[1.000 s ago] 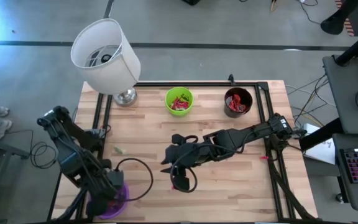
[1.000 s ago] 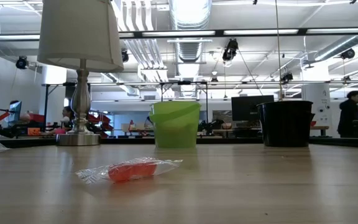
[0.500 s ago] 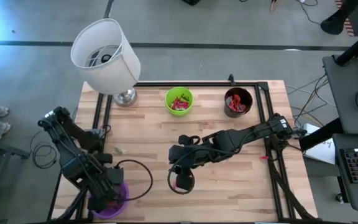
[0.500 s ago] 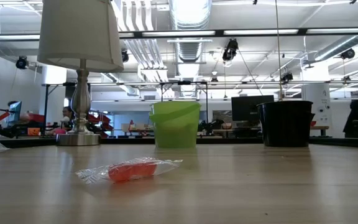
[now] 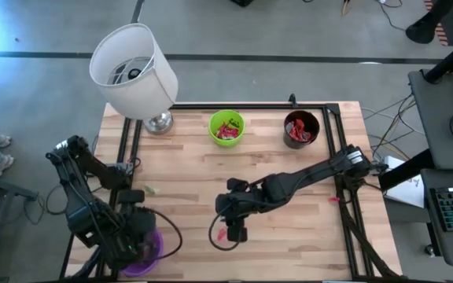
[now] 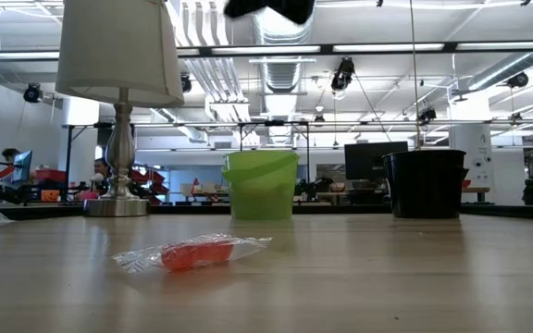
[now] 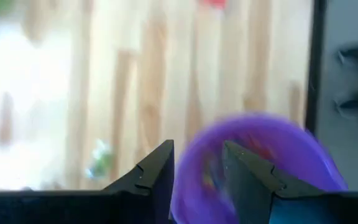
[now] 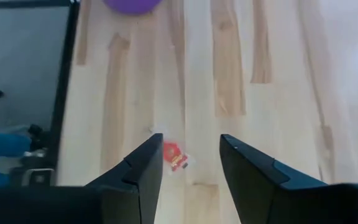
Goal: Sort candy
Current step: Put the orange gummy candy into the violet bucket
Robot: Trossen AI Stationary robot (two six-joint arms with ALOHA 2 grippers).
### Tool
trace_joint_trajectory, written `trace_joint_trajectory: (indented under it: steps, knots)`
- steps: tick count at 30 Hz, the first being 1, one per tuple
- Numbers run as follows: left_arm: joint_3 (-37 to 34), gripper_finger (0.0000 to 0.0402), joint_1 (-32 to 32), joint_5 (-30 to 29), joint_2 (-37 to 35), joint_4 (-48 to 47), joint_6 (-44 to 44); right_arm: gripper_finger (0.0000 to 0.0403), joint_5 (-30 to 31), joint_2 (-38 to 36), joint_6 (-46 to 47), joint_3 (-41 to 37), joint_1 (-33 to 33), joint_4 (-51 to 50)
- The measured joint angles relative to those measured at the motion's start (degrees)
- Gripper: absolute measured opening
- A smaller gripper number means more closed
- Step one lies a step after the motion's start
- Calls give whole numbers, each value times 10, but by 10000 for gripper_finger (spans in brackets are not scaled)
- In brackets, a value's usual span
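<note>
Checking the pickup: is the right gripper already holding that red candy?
No: the small red wrapped candy lies on the wooden table, with the right gripper open above it.

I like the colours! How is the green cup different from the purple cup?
The green cup stands at the table's far edge, free of both arms; the purple cup sits at the near left corner, under the left pincer. Green shows its sweets plainly; purple's are blurred. Both stand upright with sweets inside.

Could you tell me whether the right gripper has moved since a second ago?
Yes. In the high view the right gripper has come down closer to the table, above a red candy.
</note>
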Motion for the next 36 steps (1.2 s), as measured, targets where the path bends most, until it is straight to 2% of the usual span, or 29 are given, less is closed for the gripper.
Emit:
trace_joint_trajectory:
  steps: [4, 8, 15, 22, 31, 36]
  knots:
    - [0, 119, 0, -79, 0, 7, -14, 146, 0, 0, -18, -59, 0, 65]
    - [0, 119, 0, -126, 0, 10, -37, 141, 0, 0, -27, -105, 0, 126]
    - [0, 119, 0, -139, 0, 18, -50, 147, -3, 0, -84, -167, 0, 187]
    - [0, 119, 3, -139, 0, 20, -91, 151, -70, 0, -111, -204, 0, 220]
    - [1, 119, 13, -140, 0, 26, -142, 151, -77, 44, -219, -208, 0, 234]
    - [1, 119, 21, -140, 0, 29, -161, 151, -77, 68, -236, -208, 0, 235]
